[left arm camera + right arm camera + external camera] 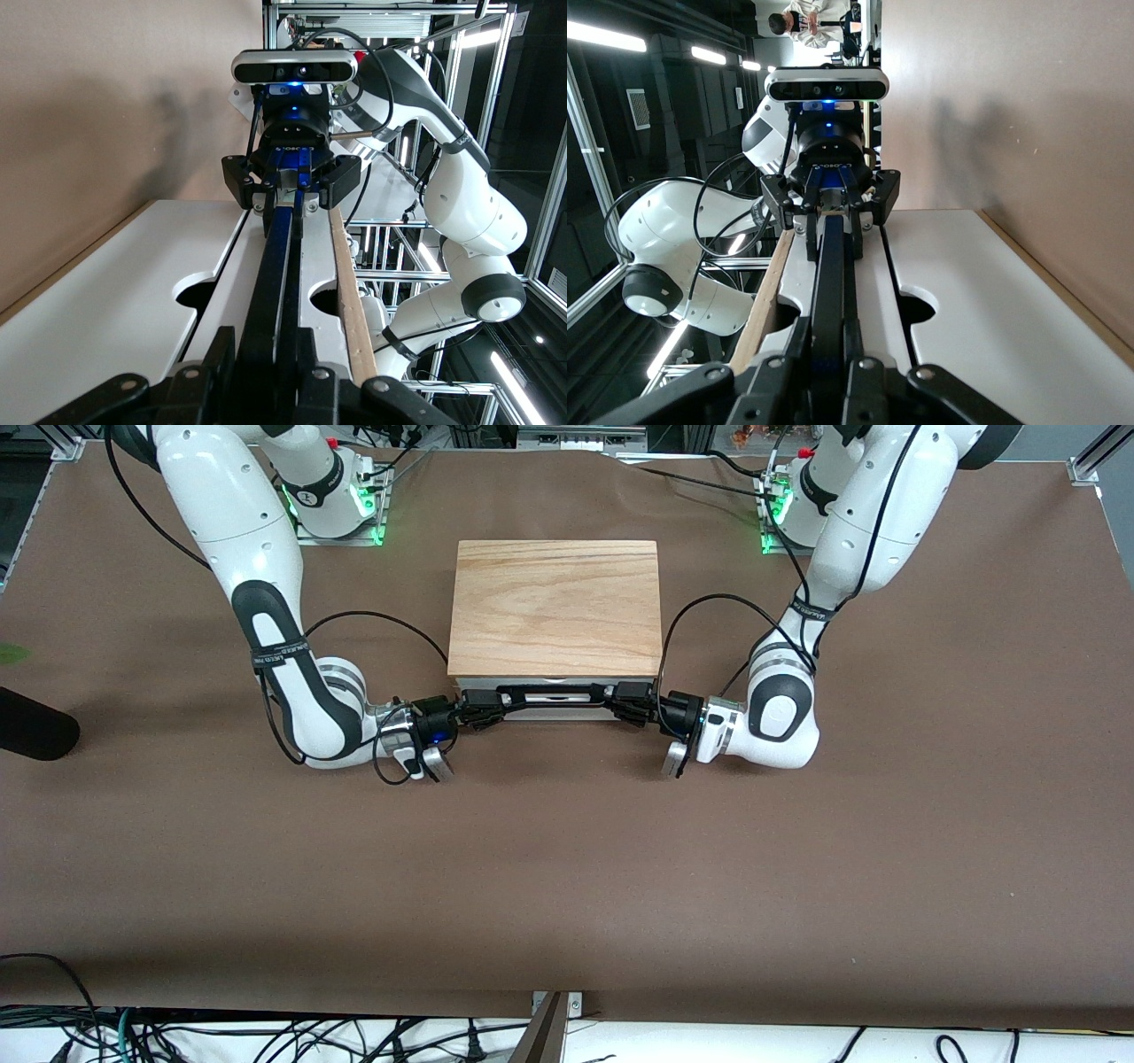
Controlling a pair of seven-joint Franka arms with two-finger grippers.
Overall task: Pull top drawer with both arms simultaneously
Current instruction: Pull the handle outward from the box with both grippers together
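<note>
Brown covering spans the whole surface [567,886], on which a cabinet with a light wooden top [555,607] stands midway between the two arm bases. The right arm [266,620] and the left arm [824,602] each bend down to the cabinet's front, which faces the front camera. The top drawer [554,710], directly under the wooden top, shows only its white front panel. Its long black bar handle [554,691] runs across that panel. The right gripper [483,707] is clamped on the handle's end toward the right arm; the left gripper [631,701] is clamped on the handle's end toward the left arm.
</note>
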